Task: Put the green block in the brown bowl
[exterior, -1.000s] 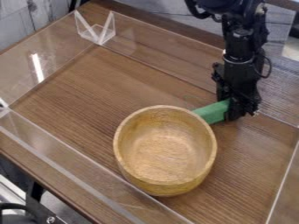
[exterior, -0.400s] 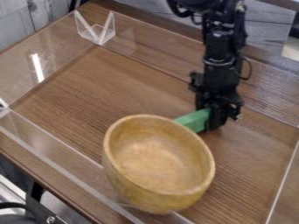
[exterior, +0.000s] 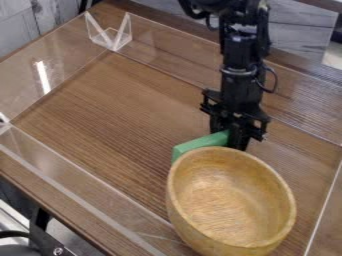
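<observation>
The green block [exterior: 198, 148] is a flat green bar, tilted, with its right end caught between the fingers of my black gripper [exterior: 238, 139]. The gripper points steeply down and is shut on that end. The block's free end sticks out to the left, just beyond the far left rim of the brown bowl [exterior: 230, 206]. The light wooden bowl sits on the table at the lower right, and nothing shows inside it. The gripper hangs just behind the bowl's far rim.
Clear acrylic walls [exterior: 60, 180] fence the wooden tabletop [exterior: 120, 100] along the left and front. A small clear stand [exterior: 110, 32] is at the back left corner. The arm's dark links rise toward the top of the view.
The gripper has come left and toward the camera with the green block, lifting it. The bowl now lies further right and nearer the front edge than before.
</observation>
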Tool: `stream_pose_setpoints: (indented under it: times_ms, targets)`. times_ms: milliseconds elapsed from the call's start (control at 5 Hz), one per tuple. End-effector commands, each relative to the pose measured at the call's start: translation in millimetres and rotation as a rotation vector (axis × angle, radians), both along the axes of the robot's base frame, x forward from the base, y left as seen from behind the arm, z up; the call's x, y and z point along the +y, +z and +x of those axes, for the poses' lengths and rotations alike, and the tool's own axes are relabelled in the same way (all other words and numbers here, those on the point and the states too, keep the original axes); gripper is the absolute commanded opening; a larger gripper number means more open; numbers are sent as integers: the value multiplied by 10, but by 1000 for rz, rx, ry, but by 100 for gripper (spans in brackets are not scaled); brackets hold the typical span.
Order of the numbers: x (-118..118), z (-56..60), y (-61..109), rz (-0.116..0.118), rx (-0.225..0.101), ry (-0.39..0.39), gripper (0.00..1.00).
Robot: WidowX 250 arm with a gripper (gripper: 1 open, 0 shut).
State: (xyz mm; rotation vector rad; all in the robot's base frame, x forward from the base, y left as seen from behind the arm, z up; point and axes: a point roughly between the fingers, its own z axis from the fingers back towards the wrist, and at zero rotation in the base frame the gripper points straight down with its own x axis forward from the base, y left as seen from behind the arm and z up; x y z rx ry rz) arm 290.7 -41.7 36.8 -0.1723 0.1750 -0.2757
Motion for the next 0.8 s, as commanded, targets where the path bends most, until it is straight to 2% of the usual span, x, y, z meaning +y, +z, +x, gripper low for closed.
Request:
stream_pose_setpoints:
  times_ms: [0,200,600]
  targets:
    - [44,-28,274,-11,-27,32,0]
    - [72,-89,321,-19,-14,39,0]
    - [128,-204,449,-25,-33,41,0]
